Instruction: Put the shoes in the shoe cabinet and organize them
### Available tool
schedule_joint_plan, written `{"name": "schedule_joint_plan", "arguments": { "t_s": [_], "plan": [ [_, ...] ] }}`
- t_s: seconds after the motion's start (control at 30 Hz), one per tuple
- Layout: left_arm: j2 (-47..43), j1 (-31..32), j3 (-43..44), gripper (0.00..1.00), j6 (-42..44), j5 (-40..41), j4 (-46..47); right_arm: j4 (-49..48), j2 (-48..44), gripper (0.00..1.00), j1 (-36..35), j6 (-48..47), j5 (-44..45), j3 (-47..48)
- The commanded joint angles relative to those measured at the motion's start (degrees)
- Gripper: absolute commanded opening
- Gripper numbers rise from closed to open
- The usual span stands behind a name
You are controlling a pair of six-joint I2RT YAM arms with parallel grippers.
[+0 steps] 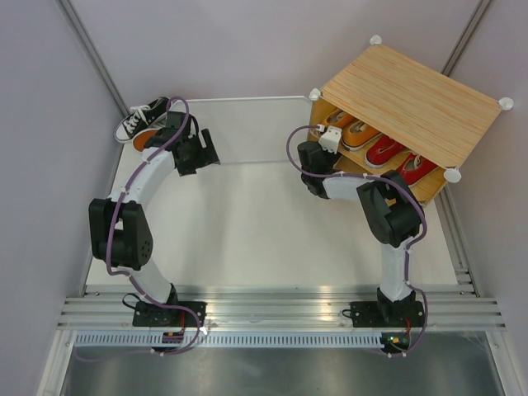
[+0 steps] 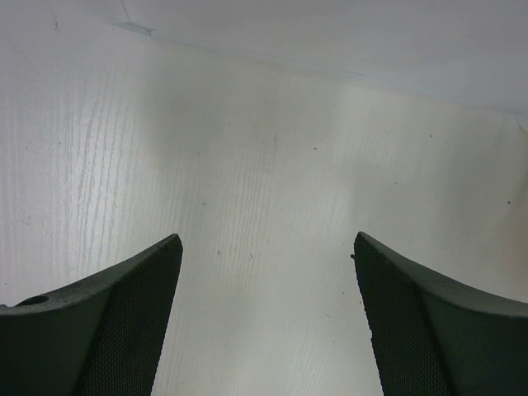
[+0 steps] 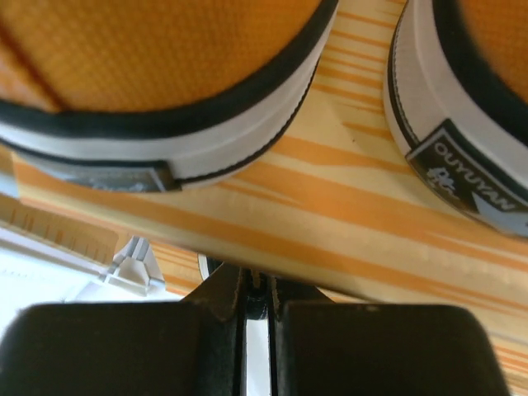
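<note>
Although the left tool (image 2: pixel 266 239) stood wide open in its wrist view, only bare white table (image 2: pixel 264 124) showed between its fingers, and no shoe.

In the right wrist view, the right tool (image 3: pixel 256 289) was closed on nothing at the front edge of the wood-grain shelf (image 3: pixel 346 198), with the heels of two orange sneakers (image 3: pixel 165 74) just ahead.

From above, a black sneaker (image 1: pixel 144 115) and a loose orange sneaker (image 1: pixel 147 139) lay in the table's far-left corner, just beside the left arm, the nearer one. The black sneaker's long axis slanted toward the wall. The shoe cabinet (image 1: pixel 412 95) stood well apart at far right, holding orange sneakers and red sneakers (image 1: pixel 388 153).
</note>
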State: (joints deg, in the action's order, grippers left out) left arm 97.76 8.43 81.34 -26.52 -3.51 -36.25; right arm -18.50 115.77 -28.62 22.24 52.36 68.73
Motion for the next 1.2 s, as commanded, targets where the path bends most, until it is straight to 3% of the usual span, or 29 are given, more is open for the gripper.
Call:
{"name": "schedule_joint_plan", "arguments": {
  "t_s": [0.0, 0.57, 0.7, 0.8, 1.0, 1.17],
  "plan": [
    [-0.3, -0.2, 0.0, 0.88, -1.1, -0.9, 1.4, -6.3, 0.2, 0.01, 0.4, 0.8, 2.1, 3.1],
    [-0.2, -0.2, 0.2, 0.88, -1.2, -1.9, 1.4, -1.5, 2.9, 0.04, 0.5, 4.8, 2.8, 7.5],
    [-0.2, -0.2, 0.2, 0.88, -1.2, -2.3, 1.5, 2.9, 2.5, 0.19, 0.5, 6.2, 1.4, 8.0],
    [-0.4, -0.2, 0.2, 0.88, -1.4, -2.6, 1.5, 4.9, 0.9, 0.38, 0.4, 7.1, -0.5, 7.1],
    [-0.9, -0.2, 0.1, 0.88, -1.4, -2.0, 1.5, 8.3, -5.4, 0.55, -0.6, 8.9, -0.6, 4.8],
    [-1.3, -0.2, 0.3, 0.88, -1.6, -2.2, 1.5, 10.1, -9.9, 0.63, -1.9, 8.2, -3.0, 3.2]
  ]
}}
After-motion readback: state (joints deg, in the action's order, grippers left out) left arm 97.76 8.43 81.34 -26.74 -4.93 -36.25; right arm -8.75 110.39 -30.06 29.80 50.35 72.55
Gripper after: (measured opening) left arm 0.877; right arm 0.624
